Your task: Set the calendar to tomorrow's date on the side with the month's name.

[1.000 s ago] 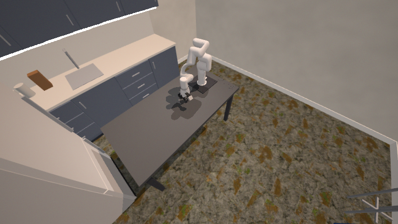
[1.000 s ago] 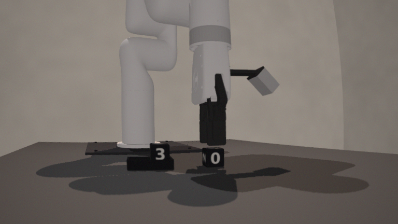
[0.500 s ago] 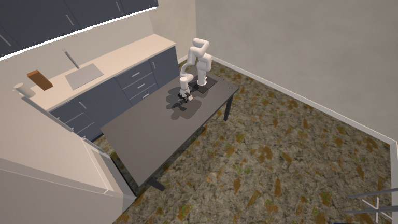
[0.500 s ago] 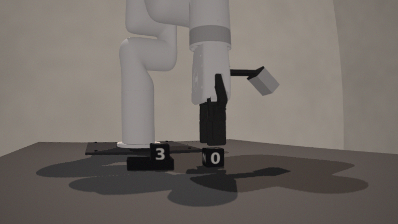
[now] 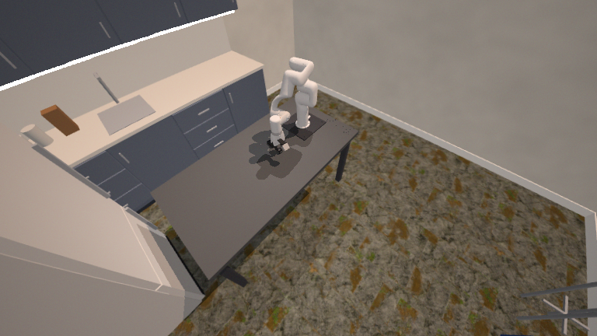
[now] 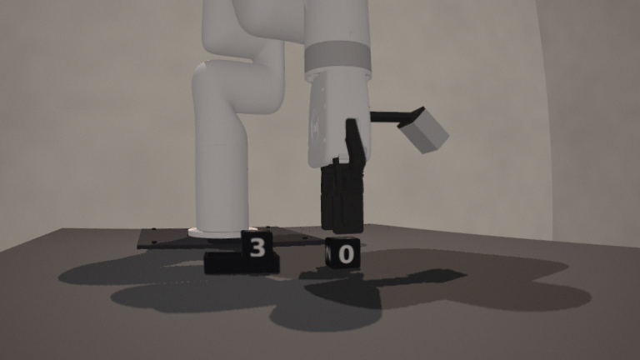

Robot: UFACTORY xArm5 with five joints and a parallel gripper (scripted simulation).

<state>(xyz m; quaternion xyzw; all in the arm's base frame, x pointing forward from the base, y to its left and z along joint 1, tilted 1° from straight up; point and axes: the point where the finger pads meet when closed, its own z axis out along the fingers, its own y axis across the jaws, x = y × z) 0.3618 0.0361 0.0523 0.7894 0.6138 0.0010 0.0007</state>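
Observation:
A black cube showing a white 3 (image 6: 257,245) stands at the right end of the low black tray (image 6: 240,262) on the dark table. A second black cube showing a white 0 (image 6: 342,253) sits on the table top to the right of the tray, outside it and apart from it. My gripper (image 6: 342,229) points straight down, with its fingertips just above the 0 cube and not touching it. I see the fingers side-on; they stand partly open with nothing between them. In the wide view the gripper (image 5: 277,147) is small, near the arm's base.
The arm's black base plate (image 6: 212,237) lies just behind the tray. A grey camera block (image 6: 423,130) sticks out to the right of the wrist. The kitchen counter (image 5: 144,103) runs along the table's far left side.

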